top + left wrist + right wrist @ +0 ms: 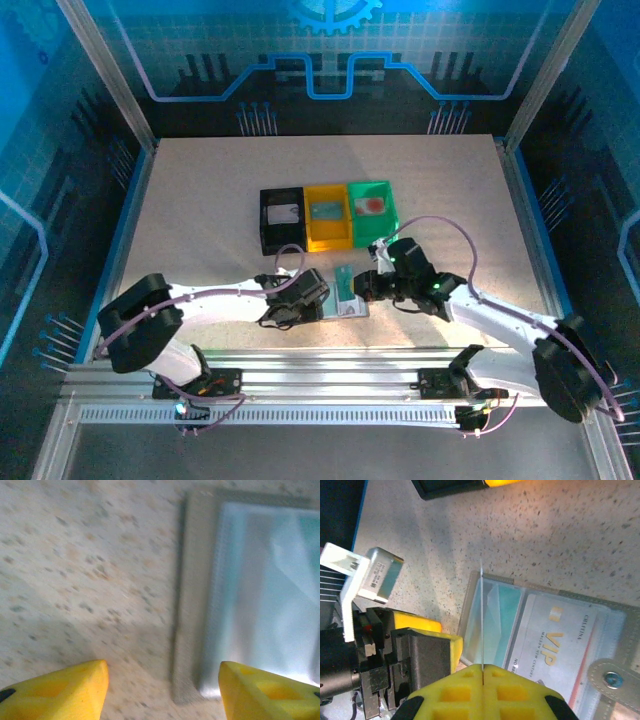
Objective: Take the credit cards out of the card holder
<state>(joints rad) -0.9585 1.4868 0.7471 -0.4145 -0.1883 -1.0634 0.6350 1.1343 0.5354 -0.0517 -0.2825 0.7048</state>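
Fingers of right gripper (483,670) pressed together, pinching one credit card (482,615) edge-on, upright just above the open card holder (192,605). Holder lies flat on table (200,200) between both grippers, VIP card (555,640) in its pocket. Spread fingers on left gripper (162,690), one tip over holder's corner. Behind: black bin (268,225) has whitish card (285,212), yellow bin (328,238) bluish card (327,210), green bin (385,228) card with red-orange mark (371,206).
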